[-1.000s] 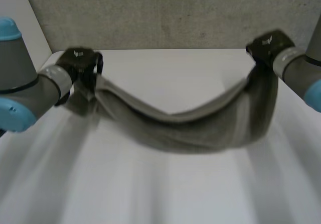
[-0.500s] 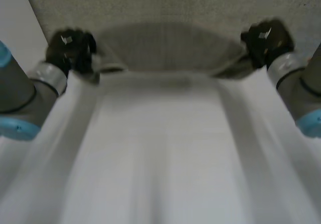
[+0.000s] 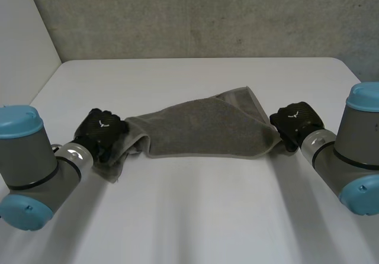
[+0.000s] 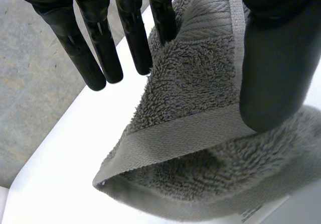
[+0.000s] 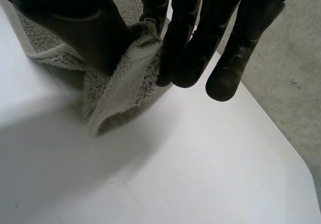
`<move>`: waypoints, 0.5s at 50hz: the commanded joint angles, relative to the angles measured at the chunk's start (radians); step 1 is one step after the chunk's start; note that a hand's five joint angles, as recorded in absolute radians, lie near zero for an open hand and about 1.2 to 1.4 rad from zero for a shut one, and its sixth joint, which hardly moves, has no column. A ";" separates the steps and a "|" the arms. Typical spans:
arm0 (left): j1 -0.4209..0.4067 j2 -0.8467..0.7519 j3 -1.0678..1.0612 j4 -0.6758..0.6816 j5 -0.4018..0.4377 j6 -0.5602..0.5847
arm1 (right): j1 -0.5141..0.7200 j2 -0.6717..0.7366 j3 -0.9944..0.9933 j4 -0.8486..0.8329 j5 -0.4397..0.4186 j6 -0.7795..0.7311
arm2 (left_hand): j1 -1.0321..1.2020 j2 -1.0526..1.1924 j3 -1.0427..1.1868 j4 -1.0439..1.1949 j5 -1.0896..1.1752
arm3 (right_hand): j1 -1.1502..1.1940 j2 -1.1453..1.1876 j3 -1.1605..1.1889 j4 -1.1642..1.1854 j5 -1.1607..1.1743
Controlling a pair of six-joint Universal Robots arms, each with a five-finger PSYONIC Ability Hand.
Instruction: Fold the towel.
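Note:
A grey towel (image 3: 201, 128) lies folded over on the white table (image 3: 195, 216), stretched between my two hands. My left hand (image 3: 100, 131) is at the towel's left corner. In the left wrist view its fingers (image 4: 100, 43) are straight and spread, and the towel corner (image 4: 190, 133) rests loose between them and the thumb. My right hand (image 3: 296, 122) is at the towel's right corner. In the right wrist view the right hand (image 5: 200, 38) pinches the bunched towel corner (image 5: 120, 93) between its thumb and fingers, just above the table.
A grey concrete wall (image 3: 207, 15) stands behind the table's far edge. A white panel (image 3: 23, 45) closes the far left side. Bare table surface lies in front of the towel and beyond it.
The towel was held up and swung toward the far edge; now it lies folded on the table, nearer. Both hands came down and back. The left hand's fingers have straightened off the cloth.

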 commanded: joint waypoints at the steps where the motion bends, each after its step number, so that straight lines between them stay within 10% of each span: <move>1: -0.052 0.030 -0.012 0.007 -0.009 -0.038 | 0.001 -0.001 0.022 -0.006 0.001 0.000 | -0.175 -0.164 -0.160 -0.171 -0.327 | 0.052 0.060 0.047 0.054 0.051; 25: -0.171 -0.027 0.083 0.096 -0.064 -0.202 | 0.003 0.004 0.037 -0.009 0.003 -0.003 | -0.240 -0.229 -0.224 -0.236 -0.392 | 0.052 0.060 0.047 0.054 0.051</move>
